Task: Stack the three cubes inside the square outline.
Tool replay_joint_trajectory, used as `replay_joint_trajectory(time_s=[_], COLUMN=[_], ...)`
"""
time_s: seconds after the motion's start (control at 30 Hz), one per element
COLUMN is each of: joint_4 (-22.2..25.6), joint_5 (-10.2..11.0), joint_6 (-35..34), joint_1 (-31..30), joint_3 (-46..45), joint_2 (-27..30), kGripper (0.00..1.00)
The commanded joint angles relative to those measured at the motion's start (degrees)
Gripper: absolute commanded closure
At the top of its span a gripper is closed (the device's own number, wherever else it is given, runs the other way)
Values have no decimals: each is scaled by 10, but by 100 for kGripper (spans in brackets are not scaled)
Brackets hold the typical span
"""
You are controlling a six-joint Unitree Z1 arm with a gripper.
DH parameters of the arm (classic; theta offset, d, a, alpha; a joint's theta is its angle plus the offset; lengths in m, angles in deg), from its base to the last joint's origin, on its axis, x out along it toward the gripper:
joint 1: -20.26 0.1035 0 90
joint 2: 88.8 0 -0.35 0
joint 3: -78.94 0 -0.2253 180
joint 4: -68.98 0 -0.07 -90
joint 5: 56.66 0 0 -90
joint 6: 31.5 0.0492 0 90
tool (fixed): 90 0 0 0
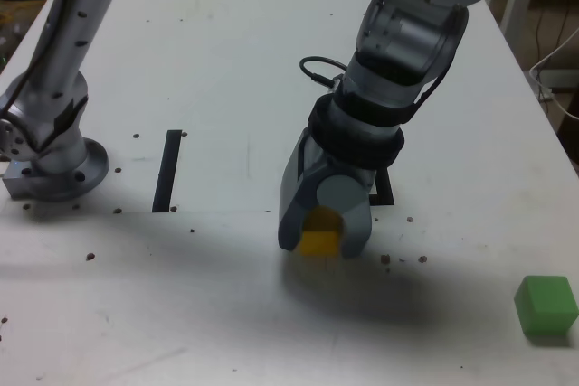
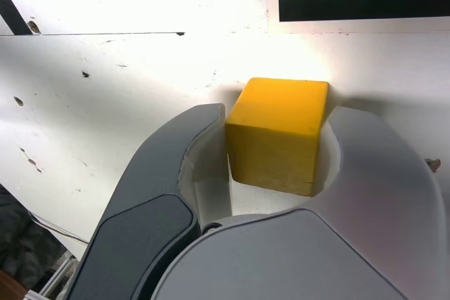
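Note:
A yellow cube (image 1: 319, 241) (image 2: 278, 131) rests on the white table between the two grey jaws of my gripper (image 1: 323, 243) (image 2: 278, 121). In the wrist view both jaws press against the cube's sides, so the gripper is shut on it. Just behind the gripper lies the square outline (image 1: 385, 189) (image 2: 337, 1), a thick black frame that the arm mostly hides in the exterior view. A green cube (image 1: 545, 305) sits alone far off at the exterior view's right, near the front of the table.
A straight black strip (image 1: 167, 169) lies on the table at the exterior view's left. Further left stands the grey base of my own arm (image 1: 54, 155). The table's right edge (image 1: 534, 97) runs close behind the green cube's side.

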Motion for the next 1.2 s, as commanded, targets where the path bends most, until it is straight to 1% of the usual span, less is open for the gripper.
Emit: replay_joint_trajectory(time_s=[0.0,0.17,0.3,0.43,0.7,0.87,1.17], joint_4=[2,6,15,30,70,88,95], joint_5=[1,1,8,25,71,92,101], joint_6=[1,1,1,-1,-2,33,101], joint_1=[1,1,1,1,11,37,80], joint_3=[1,1,1,-2,7,27,76], joint_2=[2,5,17,42,94,103,85], kGripper=[71,71,71,71,71,71,71])
